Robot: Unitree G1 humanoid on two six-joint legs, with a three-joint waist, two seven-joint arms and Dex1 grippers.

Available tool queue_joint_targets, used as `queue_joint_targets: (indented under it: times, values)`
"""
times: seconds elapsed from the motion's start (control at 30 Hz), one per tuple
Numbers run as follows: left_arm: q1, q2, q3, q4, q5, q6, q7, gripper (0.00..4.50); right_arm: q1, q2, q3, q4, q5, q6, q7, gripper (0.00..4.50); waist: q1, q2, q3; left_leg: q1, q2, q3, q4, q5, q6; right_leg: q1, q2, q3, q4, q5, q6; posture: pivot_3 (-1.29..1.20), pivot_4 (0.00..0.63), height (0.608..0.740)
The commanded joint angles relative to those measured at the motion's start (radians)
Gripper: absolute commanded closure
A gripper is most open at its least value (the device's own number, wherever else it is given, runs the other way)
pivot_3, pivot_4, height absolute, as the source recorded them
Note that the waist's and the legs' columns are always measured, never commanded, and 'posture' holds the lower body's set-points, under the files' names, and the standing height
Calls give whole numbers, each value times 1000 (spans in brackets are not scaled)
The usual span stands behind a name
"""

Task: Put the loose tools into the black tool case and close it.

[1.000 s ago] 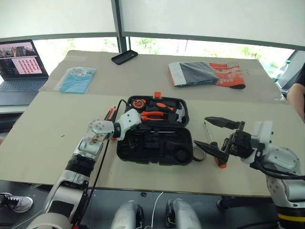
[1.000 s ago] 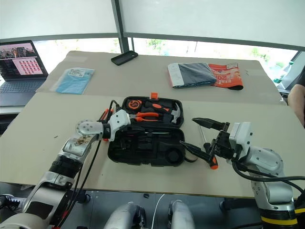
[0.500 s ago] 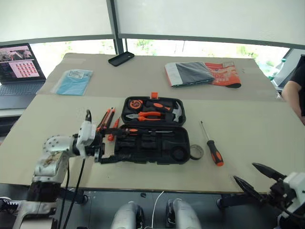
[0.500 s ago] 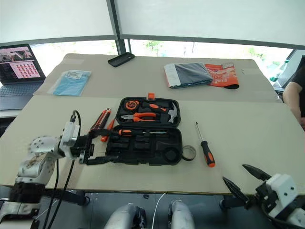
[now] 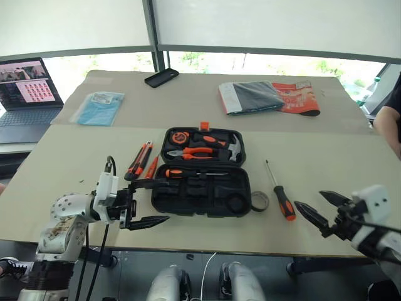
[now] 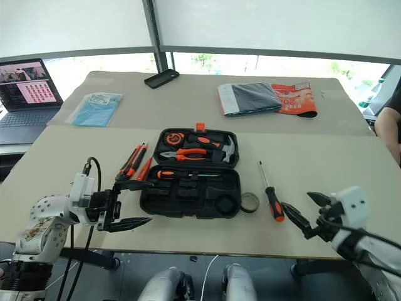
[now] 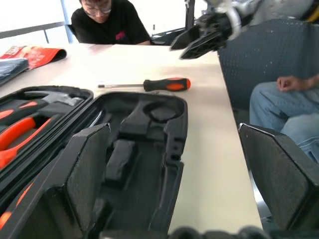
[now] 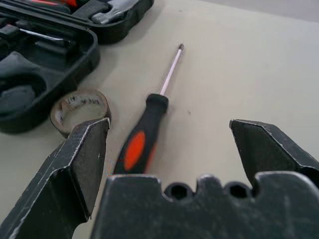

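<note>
Two grippers: you have the left gripper (image 5: 146, 202) and right gripper (image 5: 316, 207) both spread wide, grasping nothing.
Black tool case (image 5: 199, 179): lies open mid-table; one screwdriver (image 5: 189, 172) sits inside.
Loose: second screwdriver (image 5: 279, 191) and tape roll (image 5: 259, 200) right of it; utility knife (image 5: 138, 160) and pen-like tool (image 5: 151, 167) left.

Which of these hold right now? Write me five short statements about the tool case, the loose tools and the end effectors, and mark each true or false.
1. The black tool case lies open. True.
2. The tape roll sits inside the case. False: it lies on the table beside the case's right end.
3. The right end effector grips the screwdriver. False: it is open and empty, and the screwdriver lies on the table.
4. The left end effector is open and empty. True.
5. The utility knife lies left of the case. True.
</note>
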Motion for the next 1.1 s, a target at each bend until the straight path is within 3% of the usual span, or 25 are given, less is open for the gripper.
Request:
queue_joint_targets:
  times: [0.03, 0.17, 0.3, 0.53, 0.63, 0.8, 0.93, 1.1]
  values:
    - [-28, -13, -17, -28, -2, -13, 12, 31, -47, -38, 83, -14, 9, 135, -40, 0, 2, 0, 0, 0, 0, 0, 0, 4, 2, 0, 0, 0, 0, 0, 0, 0, 150, 740]
    - [-39, -26, -44, -46, 6, -14, 17, 31, -128, -42, 203, 57, -87, 189, -107, 0, -3, 0, 0, -1, -1, 0, 1, 0, 9, 1, 0, 0, -2, 0, 2, 0, 150, 740]
    - [-39, -25, -46, -63, -1, -9, 32, 0, -181, -2, 250, 79, -125, 184, -138, 1010, -6, -3, 0, -1, -2, 1, 2, -1, 10, 1, -1, 1, -2, 1, 4, 0, 150, 740]
    - [-16, -42, -46, -104, -15, 6, 77, 0, -215, 97, 221, 95, -259, 72, -254, 3435, -7, -2, -1, 0, -1, 1, 1, -1, 8, 1, 0, 1, -1, 1, 4, 0, 150, 740]
    - [4, -58, -36, -123, -19, 9, 118, 0, -224, 110, 200, 113, -318, -97, -225, 3442, -6, -2, 0, -1, -1, 1, 1, 4, 1, 0, 0, 1, -1, 1, 4, 0, 150, 740]
    - [69, -86, -3, -157, -13, -9, 201, 0, -320, 50, 249, 176, -315, -490, 106, 3442, -17, -1, 0, 0, -1, 2, 1, 2, 5, 0, 1, 1, -1, 1, 4, 0, 150, 740]
    - [131, -74, 63, -150, -1, -33, 251, 0, -538, -35, 387, 257, -263, -505, 398, 3442, -30, -2, 1, 2, 0, 2, 1, 0, 9, 1, 2, 1, -1, 1, 4, 0, 150, 740]
    - [183, -37, 137, -104, 18, -59, 262, 0, -787, -18, 616, 363, -323, -391, 541, 3442, -28, -2, 1, 1, 1, 0, 0, 0, 9, 0, 0, 0, 0, 0, 2, 0, 150, 740]
